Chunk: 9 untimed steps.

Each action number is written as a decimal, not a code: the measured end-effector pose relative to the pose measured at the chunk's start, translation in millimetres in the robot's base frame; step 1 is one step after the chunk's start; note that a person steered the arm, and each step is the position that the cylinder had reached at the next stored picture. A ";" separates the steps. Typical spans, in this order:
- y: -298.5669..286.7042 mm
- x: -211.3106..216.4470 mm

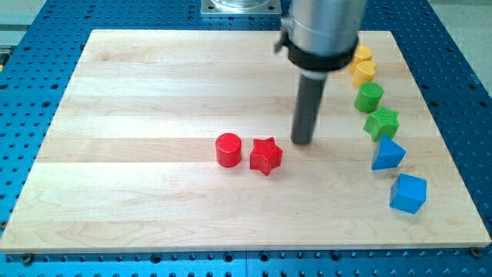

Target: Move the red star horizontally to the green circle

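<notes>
The red star [266, 155] lies near the middle of the wooden board [138, 92], just right of a red circle [228, 149]. The green circle [369, 97] sits at the board's right side, higher in the view than the star. My tip [302, 141] is a dark rod standing just right of the red star and slightly above it in the view, with a small gap between them. The tip is well left of the green circle.
On the right side, from the view's top to bottom, lie two yellow blocks [361, 65], the green circle, a green star [382, 122], a blue triangular block [387, 154] and a blue cube [407, 193]. Blue perforated table surrounds the board.
</notes>
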<state>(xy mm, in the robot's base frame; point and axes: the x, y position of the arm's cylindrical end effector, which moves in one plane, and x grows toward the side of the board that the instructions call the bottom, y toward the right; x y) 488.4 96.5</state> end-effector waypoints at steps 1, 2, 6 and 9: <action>-52.3 39.6; -91.6 16.4; -135.9 -50.8; -152.1 -109.6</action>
<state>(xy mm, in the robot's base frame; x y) 378.8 -55.6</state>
